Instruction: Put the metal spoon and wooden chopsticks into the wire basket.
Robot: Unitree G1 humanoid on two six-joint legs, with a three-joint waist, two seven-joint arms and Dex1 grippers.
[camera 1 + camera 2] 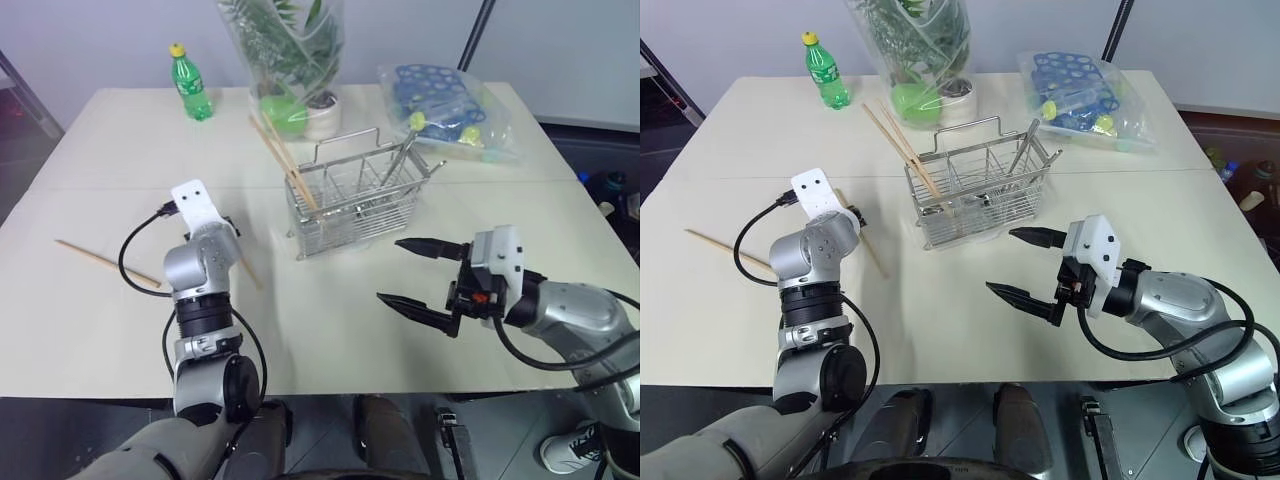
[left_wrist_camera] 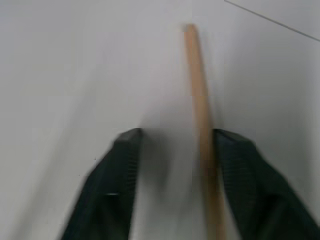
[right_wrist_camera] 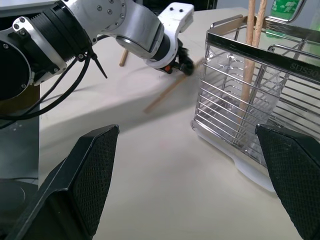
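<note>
The wire basket [image 1: 352, 214] stands mid-table with two wooden chopsticks [image 1: 284, 160] leaning out of its left end. A slim metal handle [image 1: 1024, 150] leans at its right end; I cannot tell if it is the metal spoon. Another chopstick [image 2: 199, 100] lies flat on the table left of the basket, and my left gripper [image 2: 179, 137] straddles it, one finger touching it, the other a gap away. A further chopstick [image 1: 105, 262] lies at the far left. My right gripper [image 1: 392, 270] hovers open and empty in front of the basket.
At the table's back stand a green bottle [image 1: 190, 85], a plastic-wrapped potted plant [image 1: 290, 60] and a clear bag of blue and yellow items [image 1: 445, 105]. The table's front edge [image 1: 330, 392] runs close below both arms.
</note>
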